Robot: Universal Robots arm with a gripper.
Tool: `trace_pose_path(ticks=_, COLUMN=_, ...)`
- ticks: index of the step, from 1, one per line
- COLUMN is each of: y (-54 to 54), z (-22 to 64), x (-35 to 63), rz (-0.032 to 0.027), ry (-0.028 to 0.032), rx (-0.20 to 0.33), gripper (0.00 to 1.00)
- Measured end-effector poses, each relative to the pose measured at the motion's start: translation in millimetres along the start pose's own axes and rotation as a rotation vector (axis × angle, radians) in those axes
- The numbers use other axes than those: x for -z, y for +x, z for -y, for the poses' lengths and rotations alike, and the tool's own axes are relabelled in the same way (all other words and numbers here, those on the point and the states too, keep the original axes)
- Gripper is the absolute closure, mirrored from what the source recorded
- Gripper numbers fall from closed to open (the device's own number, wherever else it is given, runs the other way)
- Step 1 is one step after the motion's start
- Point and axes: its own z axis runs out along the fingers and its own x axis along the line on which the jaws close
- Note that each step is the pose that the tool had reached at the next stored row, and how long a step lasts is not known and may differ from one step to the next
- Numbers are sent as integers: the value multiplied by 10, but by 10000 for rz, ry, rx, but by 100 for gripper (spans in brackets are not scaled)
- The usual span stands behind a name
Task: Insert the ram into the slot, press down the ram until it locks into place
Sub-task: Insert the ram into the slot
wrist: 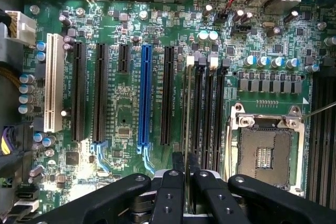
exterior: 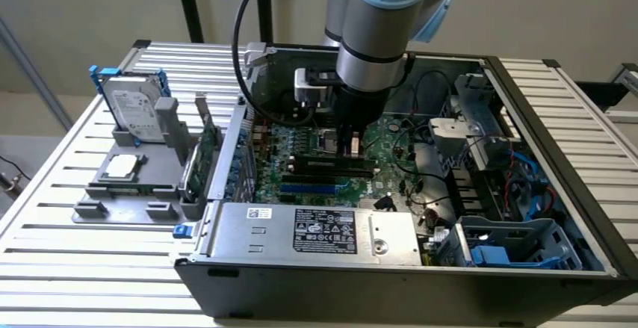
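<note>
Green ram (wrist: 187, 119): edge-on, clamped in the gripper (wrist: 186, 167).
Black slot (wrist: 198, 114): ram lined along it, seating unclear.
Left, likely: press-down until end clips (wrist: 190, 60) lock.

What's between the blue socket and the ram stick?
One long black socket, parallel to the blue socket and the ram, in the wrist view.

A robotics lab is suggested: an opened computer case (exterior: 399, 287), reached into by an industrial arm (exterior: 374, 36), is set on a slatted metal bench (exterior: 60, 268) beside a grey parts fixture (exterior: 119, 193).
</note>
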Motion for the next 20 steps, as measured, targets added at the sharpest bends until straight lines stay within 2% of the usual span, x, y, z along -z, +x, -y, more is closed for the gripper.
trace_pose_path(ticks=10, y=-18, z=1, x=-23, rz=-2, ry=61, rx=63, gripper=86)
trace_pose_path(ticks=20, y=-27, z=-13, x=-39, rz=-1, ry=66, rx=68, gripper=86)
